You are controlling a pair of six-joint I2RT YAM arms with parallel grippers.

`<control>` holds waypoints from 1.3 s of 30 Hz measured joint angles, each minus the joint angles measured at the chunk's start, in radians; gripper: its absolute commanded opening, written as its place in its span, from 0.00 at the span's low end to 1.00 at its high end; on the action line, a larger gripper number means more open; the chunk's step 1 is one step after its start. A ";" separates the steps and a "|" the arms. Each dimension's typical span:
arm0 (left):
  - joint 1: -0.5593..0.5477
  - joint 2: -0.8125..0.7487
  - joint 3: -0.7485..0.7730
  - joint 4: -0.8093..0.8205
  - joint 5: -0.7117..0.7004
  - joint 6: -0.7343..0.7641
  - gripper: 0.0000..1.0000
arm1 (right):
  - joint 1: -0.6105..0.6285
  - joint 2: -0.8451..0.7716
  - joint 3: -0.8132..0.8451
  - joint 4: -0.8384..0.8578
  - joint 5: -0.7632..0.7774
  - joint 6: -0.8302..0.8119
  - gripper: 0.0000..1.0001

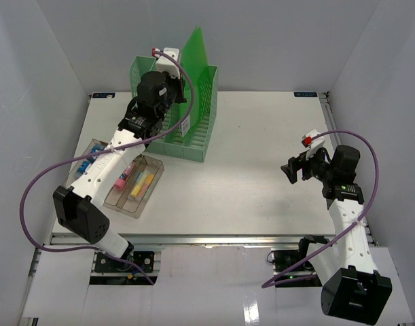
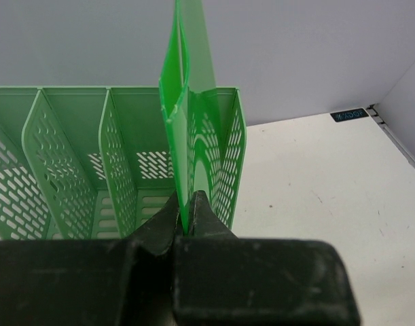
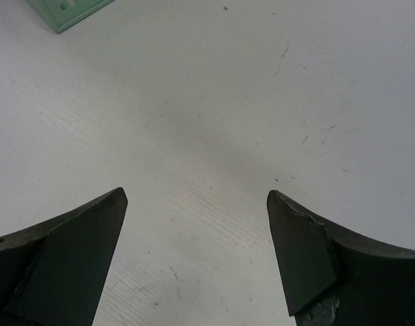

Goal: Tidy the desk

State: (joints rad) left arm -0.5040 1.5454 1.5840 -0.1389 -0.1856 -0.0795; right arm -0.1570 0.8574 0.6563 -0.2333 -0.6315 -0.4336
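My left gripper (image 1: 180,95) is shut on the near edge of a bright green plastic folder (image 1: 197,51). The folder stands upright in the mint-green file rack (image 1: 193,139) at the back left of the white desk (image 1: 255,183). In the left wrist view the black jaws (image 2: 187,204) pinch the thin folder (image 2: 183,88), whose lower part sits in the rightmost slot of the rack (image 2: 64,149). My right gripper (image 1: 291,170) hovers over the desk's right side. Its jaws (image 3: 197,204) stand wide open, with only bare desk (image 3: 214,102) between them.
A clear plastic tray (image 1: 119,206) with pink and yellow items lies at the front left, beside the left arm. A second tray (image 1: 92,151) with blue items lies partly under that arm. A rack corner (image 3: 64,13) shows top left in the right wrist view. White walls enclose the desk.
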 measured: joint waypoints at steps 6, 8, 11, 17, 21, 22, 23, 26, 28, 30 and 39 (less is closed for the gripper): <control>0.015 -0.004 -0.169 0.167 0.042 -0.036 0.00 | 0.000 0.000 0.000 0.002 -0.001 0.000 0.90; 0.023 -0.004 -0.216 0.213 0.058 -0.050 0.00 | 0.000 0.000 0.000 0.002 -0.001 0.000 0.90; 0.033 -0.006 -0.251 0.276 0.073 -0.071 0.00 | 0.000 0.000 0.000 0.003 -0.002 0.000 0.90; 0.038 -0.016 -0.293 0.344 0.073 -0.127 0.00 | 0.000 0.000 -0.001 0.004 -0.002 0.000 0.90; 0.040 -0.023 -0.297 0.338 0.055 -0.163 0.00 | 0.000 0.000 -0.011 0.006 -0.005 0.000 0.90; 0.041 -0.030 -0.301 0.335 0.053 -0.171 0.00 | 0.000 0.000 -0.015 0.006 -0.005 0.001 0.90; 0.042 -0.040 -0.310 0.333 0.053 -0.178 0.00 | 0.000 0.000 -0.017 0.005 -0.006 0.001 0.90; 0.042 -0.079 -0.344 0.335 0.055 -0.193 0.00 | 0.000 0.000 -0.018 0.006 -0.008 0.001 0.90; 0.042 -0.096 -0.355 0.340 0.056 -0.197 0.00 | 0.000 0.000 -0.018 0.006 -0.008 0.001 0.90; 0.042 -0.107 -0.364 0.353 0.057 -0.200 0.00 | 0.000 0.000 -0.018 0.006 -0.009 0.002 0.90; 0.039 -0.098 -0.368 0.435 0.059 -0.183 0.00 | 0.000 0.000 -0.018 0.006 -0.008 0.004 0.90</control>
State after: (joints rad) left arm -0.4651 1.4477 1.2160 0.2959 -0.1267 -0.2628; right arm -0.1570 0.8574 0.6384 -0.2272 -0.6399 -0.4294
